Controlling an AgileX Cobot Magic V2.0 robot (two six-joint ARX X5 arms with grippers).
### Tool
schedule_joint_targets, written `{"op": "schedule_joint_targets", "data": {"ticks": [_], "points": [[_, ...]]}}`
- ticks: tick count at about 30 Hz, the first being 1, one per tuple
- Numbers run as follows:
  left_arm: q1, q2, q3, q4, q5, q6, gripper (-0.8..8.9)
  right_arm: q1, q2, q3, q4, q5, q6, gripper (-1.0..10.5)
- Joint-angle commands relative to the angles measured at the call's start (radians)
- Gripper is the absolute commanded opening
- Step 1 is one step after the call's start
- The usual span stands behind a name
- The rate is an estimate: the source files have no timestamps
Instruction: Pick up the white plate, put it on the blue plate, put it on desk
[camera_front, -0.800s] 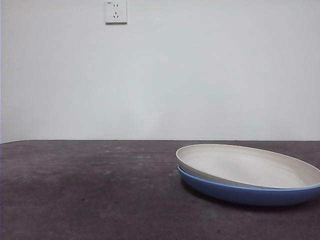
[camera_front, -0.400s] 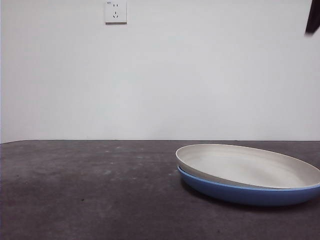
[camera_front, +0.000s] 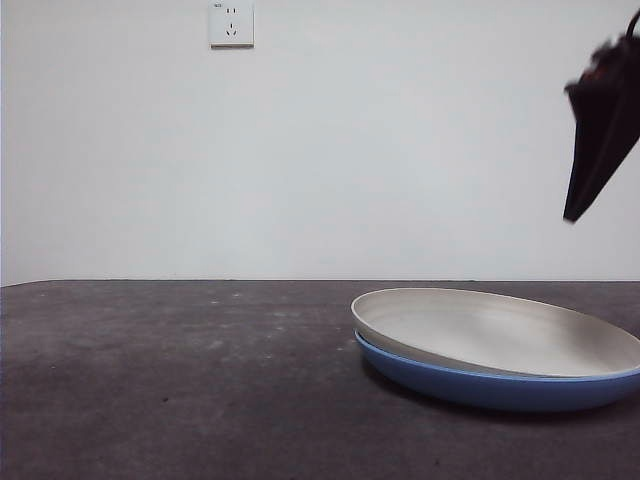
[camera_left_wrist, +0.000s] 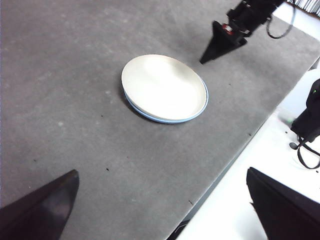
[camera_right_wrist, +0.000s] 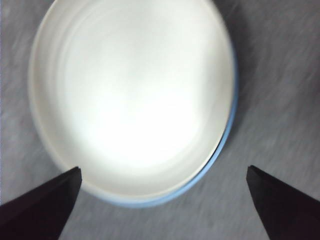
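- Resting on the blue plate (camera_front: 500, 388), the white plate (camera_front: 495, 333) sits nested inside it, and the pair stands on the desk (camera_front: 180, 380) toward the right side of the front view
- From the front the white plate looks slightly tilted, its left rim lifted a little above the blue rim, while only a blue band shows beneath it
- The right gripper (camera_right_wrist: 162, 200) hangs above the stacked plates, its two black jaws spread wide, one on each side of the white plate's (camera_right_wrist: 132, 95) edge, and it has hold of nothing
- A thin blue crescent (camera_right_wrist: 220, 150) shows along one side of the white plate in the right wrist view, which is somewhat blurred
- In the front view that gripper (camera_front: 600, 130) shows as a dark pointed shape high at the right edge, clear of the plates
- The left gripper (camera_left_wrist: 165, 210) hangs well apart from the plates (camera_left_wrist: 165, 87), its jaws wide open and empty, over the desk's (camera_left_wrist: 75, 75) edge
- A white wall socket (camera_front: 231, 23) sits high on the wall behind the desk
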Motion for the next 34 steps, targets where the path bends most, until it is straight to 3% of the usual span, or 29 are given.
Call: {"op": "schedule_joint_targets", "data": {"ticks": [1, 12, 19, 24, 30, 34], "points": [[-0.004, 0.0, 0.009, 0.007, -0.004, -0.004, 5.64, -0.021, 0.075, 0.008, 0.066, -0.051, -0.019, 5.8], [-0.004, -0.001, 0.06, 0.008, 0.007, -0.023, 5.63, -0.05, 0.291, 0.008, 0.192, -0.164, -0.023, 5.8], [-0.004, -0.001, 0.108, 0.006, 0.007, -0.022, 5.63, -0.05, 0.35, 0.008, 0.218, -0.172, -0.024, 5.7], [-0.004, -0.001, 0.111, -0.011, 0.007, -0.023, 5.63, -0.05, 0.372, 0.008, 0.225, -0.178, -0.018, 3.8], [-0.004, -0.002, 0.111, -0.014, 0.007, -0.042, 5.63, -0.051, 0.382, 0.008, 0.216, -0.139, -0.004, 0.0], [-0.004, -0.003, 0.111, -0.015, 0.007, -0.045, 5.64, -0.053, 0.382, 0.008, 0.211, -0.101, 0.008, 0.0]]}}
